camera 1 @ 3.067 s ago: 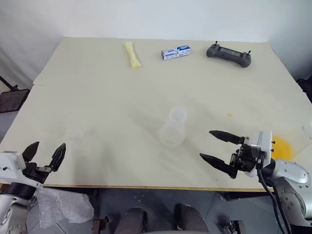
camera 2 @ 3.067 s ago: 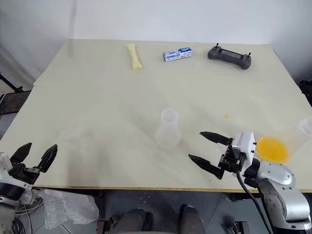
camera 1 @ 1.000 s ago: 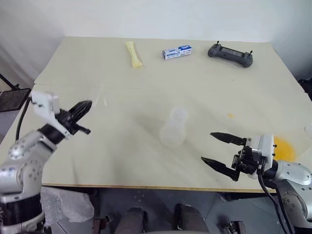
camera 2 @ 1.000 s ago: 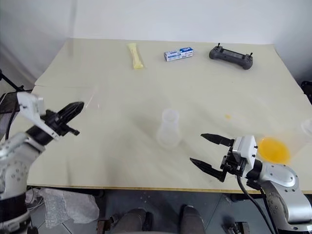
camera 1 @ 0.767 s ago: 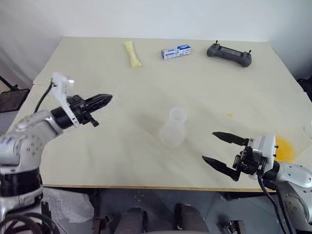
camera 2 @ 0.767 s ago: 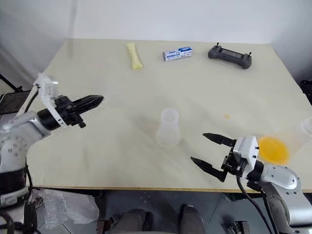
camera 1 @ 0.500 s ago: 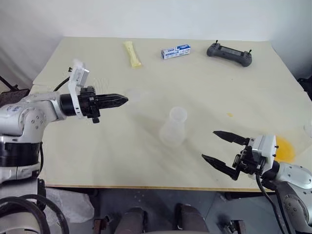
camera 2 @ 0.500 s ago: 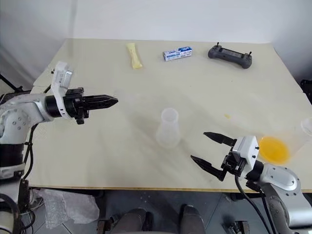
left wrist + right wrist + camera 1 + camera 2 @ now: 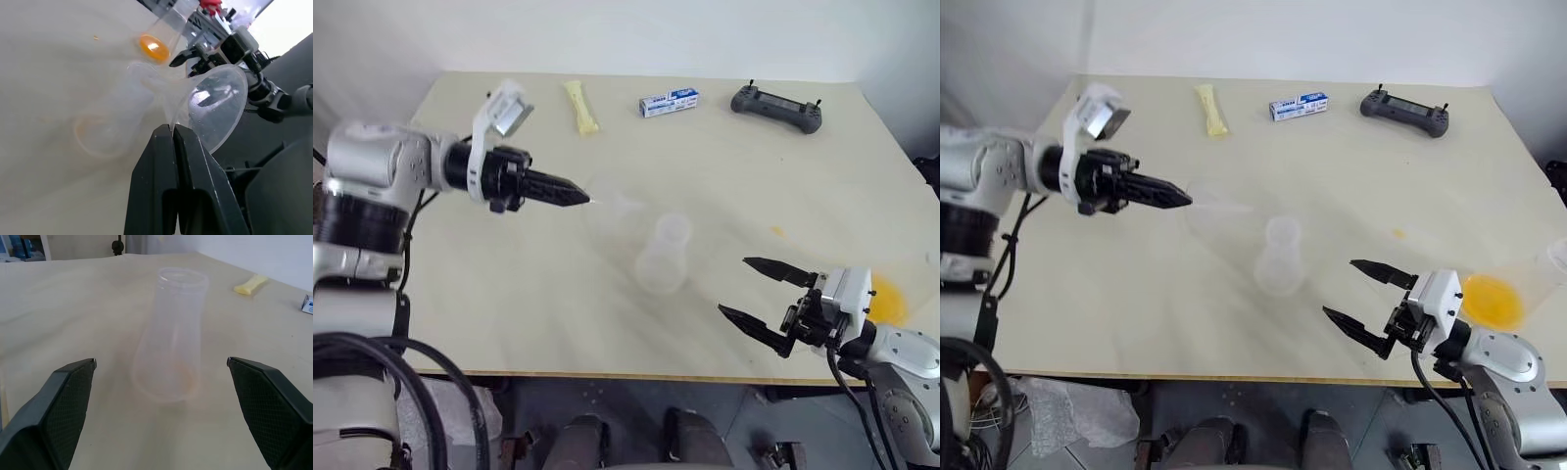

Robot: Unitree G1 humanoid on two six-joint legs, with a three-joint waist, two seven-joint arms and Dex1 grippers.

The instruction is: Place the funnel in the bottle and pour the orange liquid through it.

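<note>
funnel (image 9: 215, 105) pinched by its rim in clenched left tool (image 9: 172, 131), held above tabletop (image 9: 509, 274) short of bottle (image 9: 662, 257), likely en route to its neck | right tool (image 9: 1369, 294) spread wide, empty, flanking bottle | orange liquid (image 9: 1487, 300) in cup cut off at frame edge | funnel nearly invisible in head views

**Arms and grippers: pose and state**

Left arm: raised over the table's left side, forearm reaching toward the centre. Left gripper (image 9: 576, 198): fingers pressed together, pinching the rim of the funnel (image 9: 215, 105), tips pointing slightly downward.

Right arm: low at the table's near right edge. Right gripper (image 9: 1361, 300): fingers spread wide, level, holding nothing, aimed toward the table's centre.
</note>
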